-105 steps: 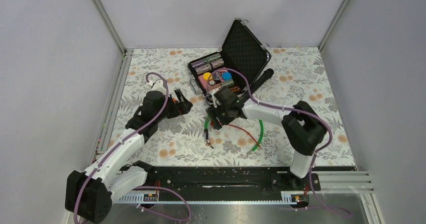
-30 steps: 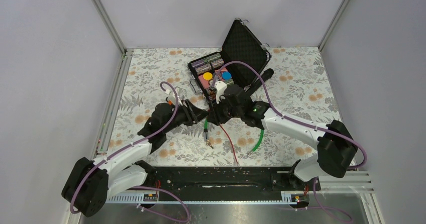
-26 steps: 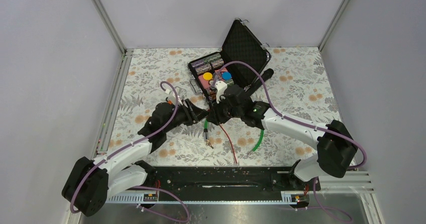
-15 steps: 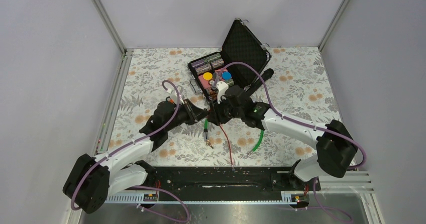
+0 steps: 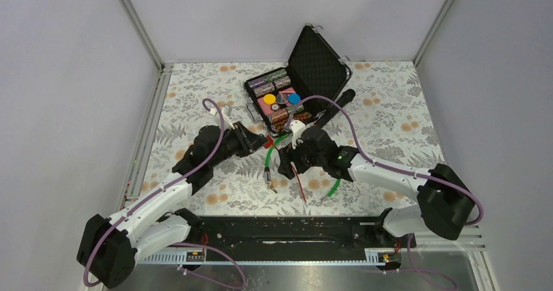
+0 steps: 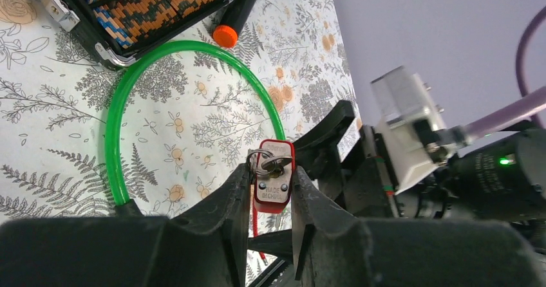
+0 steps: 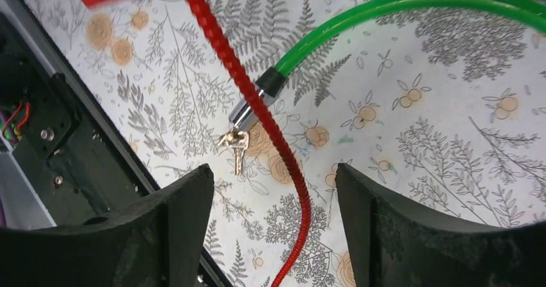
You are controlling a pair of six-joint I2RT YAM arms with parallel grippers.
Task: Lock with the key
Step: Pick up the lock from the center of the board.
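Left gripper (image 6: 270, 181) clamps the red padlock (image 6: 272, 189) upright, presenting its key (image 6: 275, 165) for turning; right gripper (image 7: 273, 175) stands wide, holding nothing, above the red cable (image 7: 270, 129)

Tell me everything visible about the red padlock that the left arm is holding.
The red padlock is rectangular, red-cased, with a silvery face stamped with lettering. The left gripper pinches its sides between its jaws, above the floral table. A silvery key on a ring sits at its exposed end, apparently in the keyhole. A red cable trails from it.
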